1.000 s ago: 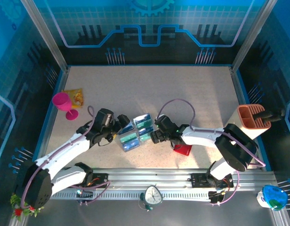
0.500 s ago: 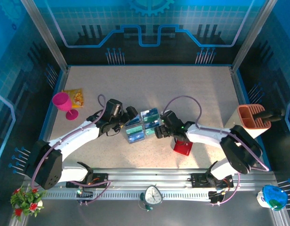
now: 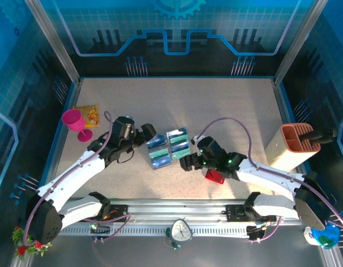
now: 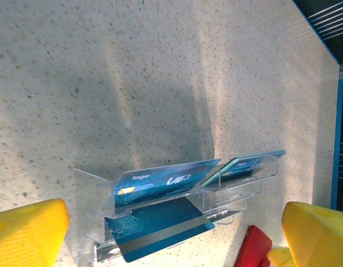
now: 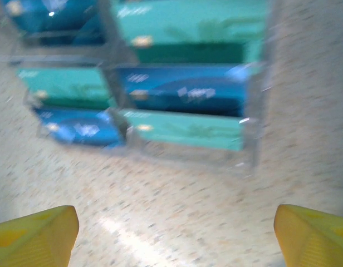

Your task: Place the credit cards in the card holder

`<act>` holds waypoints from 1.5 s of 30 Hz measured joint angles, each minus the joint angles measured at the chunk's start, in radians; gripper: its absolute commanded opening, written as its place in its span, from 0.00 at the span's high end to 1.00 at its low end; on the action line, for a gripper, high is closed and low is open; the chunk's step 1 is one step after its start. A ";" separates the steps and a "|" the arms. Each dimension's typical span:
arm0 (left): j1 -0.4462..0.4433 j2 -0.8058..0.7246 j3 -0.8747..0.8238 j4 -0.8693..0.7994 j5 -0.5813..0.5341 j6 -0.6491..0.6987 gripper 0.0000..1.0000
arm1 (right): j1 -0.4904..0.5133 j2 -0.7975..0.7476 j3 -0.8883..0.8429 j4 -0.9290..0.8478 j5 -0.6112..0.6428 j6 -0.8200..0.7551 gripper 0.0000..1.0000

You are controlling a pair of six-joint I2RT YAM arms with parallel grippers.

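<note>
credit cards (image 3: pixel 167 148), printed blue and teal-green, sit in rows in a small clear plastic stand (image 4: pixel 92 183) near the middle of the speckled beige desk (image 3: pixel 227 105), a little toward the near edge. seen from above, the two arms reach in from either side of the stand. the left pincer (image 3: pixel 148 134) is just to the left of the cards, its jaws spread wide and holding nothing. the right pincer (image 3: pixel 185 163) is just to the right of the stand and slightly nearer, also spread wide with nothing between the jaws. a small flat red pouch lies on the desk to the right of the stand, partly covered by the right arm. in the left wrist view, yellow fingers (image 4: pixel 28 229) frame the bottom corners; between them the stand's tiers hold a blue card marked "vip", a teal one beside it to the right, and a darker blue card with a grey stripe lower down, while a corner of the red pouch shows at the bottom edge. the right wrist view is blurred: yellow fingers (image 5: pixel 33 233) sit at the bottom corners, with blue and teal cards in two columns above a stretch of bare desk. at the far left a pink goblet (image 3: pixel 77 123) stands beside a yellow-orange packet (image 3: pixel 88 114); at the right edge an orange-brown slotted organizer (image 3: pixel 298 139) stands upright
</note>
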 measured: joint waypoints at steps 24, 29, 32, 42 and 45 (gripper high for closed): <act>0.237 -0.121 0.019 -0.097 0.061 0.058 0.01 | 0.258 0.432 0.144 0.229 -0.003 0.143 0.12; 0.241 -0.121 0.006 -0.098 0.061 0.058 0.01 | 0.254 0.473 0.153 0.253 -0.003 0.154 0.12; 0.242 -0.121 0.006 -0.098 0.062 0.058 0.01 | 0.246 0.489 0.159 0.260 -0.004 0.158 0.12; 0.243 -0.121 0.006 -0.098 0.069 0.060 0.01 | 0.180 0.541 0.213 0.282 -0.009 0.158 0.13; 0.243 -0.120 0.005 -0.097 0.069 0.067 0.01 | 0.158 0.567 0.234 0.295 -0.015 0.158 0.13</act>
